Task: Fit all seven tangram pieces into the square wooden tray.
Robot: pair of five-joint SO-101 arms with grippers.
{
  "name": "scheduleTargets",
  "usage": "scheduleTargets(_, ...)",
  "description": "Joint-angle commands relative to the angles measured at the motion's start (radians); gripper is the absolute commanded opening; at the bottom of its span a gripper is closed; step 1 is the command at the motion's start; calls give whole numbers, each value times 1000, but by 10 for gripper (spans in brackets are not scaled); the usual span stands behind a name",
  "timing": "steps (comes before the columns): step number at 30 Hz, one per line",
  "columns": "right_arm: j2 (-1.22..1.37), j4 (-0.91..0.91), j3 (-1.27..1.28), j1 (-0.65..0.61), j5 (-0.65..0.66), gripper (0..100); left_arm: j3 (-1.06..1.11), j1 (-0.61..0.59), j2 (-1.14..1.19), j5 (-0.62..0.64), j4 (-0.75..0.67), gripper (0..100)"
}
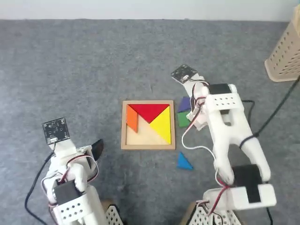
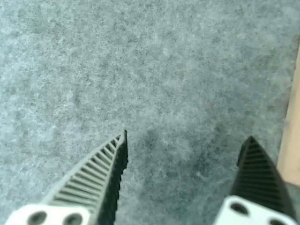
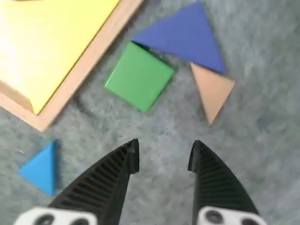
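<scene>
A fuzzy gray carpet [image 1: 93, 61] covers the whole table top. It has tiny light and dark specks in it. A thin pale strip [image 1: 140, 8] runs along the far edge. A tan basket [image 1: 285, 51] with rows of little holes stands in the far right corner. The light is soft and even.

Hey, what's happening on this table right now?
Two robot arms are partway through a tangram. The wooden tray holds the red triangle, yellow triangle and orange piece. The right gripper hangs open over the carpet beside the tray, near the loose green square, dark blue triangle and tan triangle; the light blue triangle lies apart. The left gripper is open over bare carpet.
</scene>
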Motion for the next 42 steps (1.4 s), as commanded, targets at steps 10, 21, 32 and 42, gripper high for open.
scheduleTargets(10,216,-19,-270,73,282,188,-13,2,-12,-2,-2,354)
scheduleTargets(21,467,-19,-512,84,304,188,-13,2,-12,-2,-2,354)
scheduleTargets(32,575,-16,-569,91,295,184,-13,2,-12,-2,-2,354)
scheduleTargets(42,568,-10,-569,93,55,26,-13,2,-12,-2,-2,354)
